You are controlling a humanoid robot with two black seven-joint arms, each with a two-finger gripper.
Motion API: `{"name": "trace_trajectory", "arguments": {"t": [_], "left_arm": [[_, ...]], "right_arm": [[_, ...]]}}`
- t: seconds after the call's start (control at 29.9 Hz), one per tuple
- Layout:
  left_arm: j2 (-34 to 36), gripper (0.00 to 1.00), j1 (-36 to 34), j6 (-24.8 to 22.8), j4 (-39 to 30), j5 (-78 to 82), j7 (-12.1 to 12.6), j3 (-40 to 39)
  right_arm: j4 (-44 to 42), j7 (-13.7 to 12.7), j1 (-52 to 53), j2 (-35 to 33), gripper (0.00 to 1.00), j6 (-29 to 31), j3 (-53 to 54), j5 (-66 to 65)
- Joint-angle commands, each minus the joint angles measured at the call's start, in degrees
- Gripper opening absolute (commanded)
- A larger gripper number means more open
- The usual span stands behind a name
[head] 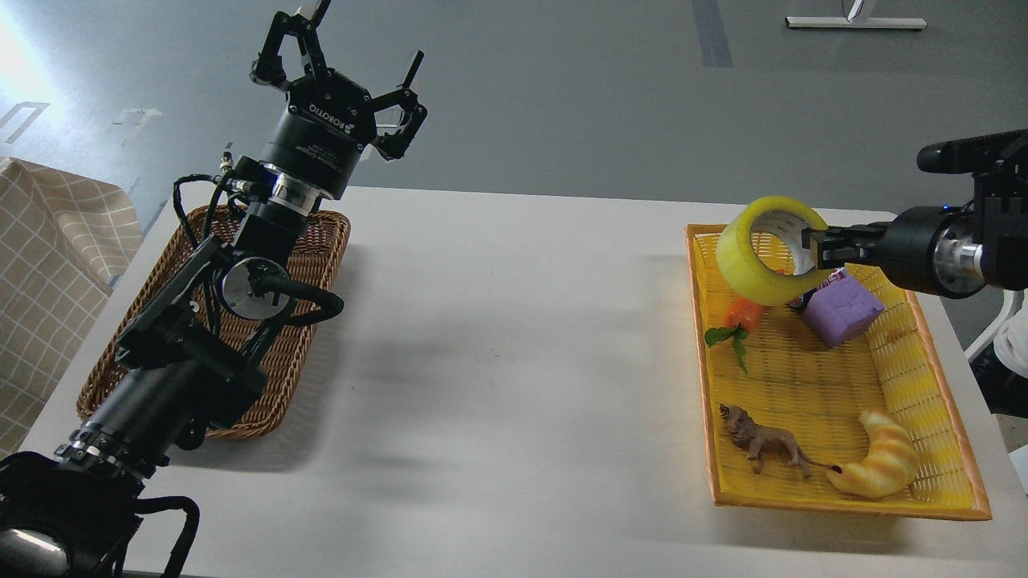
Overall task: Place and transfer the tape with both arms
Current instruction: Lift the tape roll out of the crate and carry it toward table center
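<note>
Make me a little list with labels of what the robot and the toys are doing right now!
Right gripper: shut on the yellow packing tape roll, held above the yellow plastic basket
Left gripper: open, empty, raised above the brown wicker basket
In yellow basket: orange toy carrot, purple block, brown toy lion, yellow toy croissant
Underneath: white table
</note>
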Motion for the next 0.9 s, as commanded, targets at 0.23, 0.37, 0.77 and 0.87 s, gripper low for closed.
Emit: {"name": "trace_trajectory", "arguments": {"t": [0.23,0.37,0.77,0.87], "left_arm": [[0.0,0.98,0.0,0.0,0.0,0.0,0.0,-0.3],[0.0,0.98,0.0,0.0,0.0,0.0,0.0,-0.4],[0.0,0.98,0.0,0.0,0.0,0.0,0.0,-0.6],[0.1,0.98,0.0,0.0,0.0,0.0,0.0,-0.7]], "right_arm": [[-6.5,-0.2,3.9,14.9,0.00,0.0,-0.9,-0.1],[-10.1,-0.2,5.0,20.7,0.00,0.0,-2.2,-0.5],[-19.7,0.0,9.8,34.4,0.00,0.0,-12.9,0.0],[-20.3,0.0,9.7,35.6,0.00,0.0,-13.9,0.1]]}}
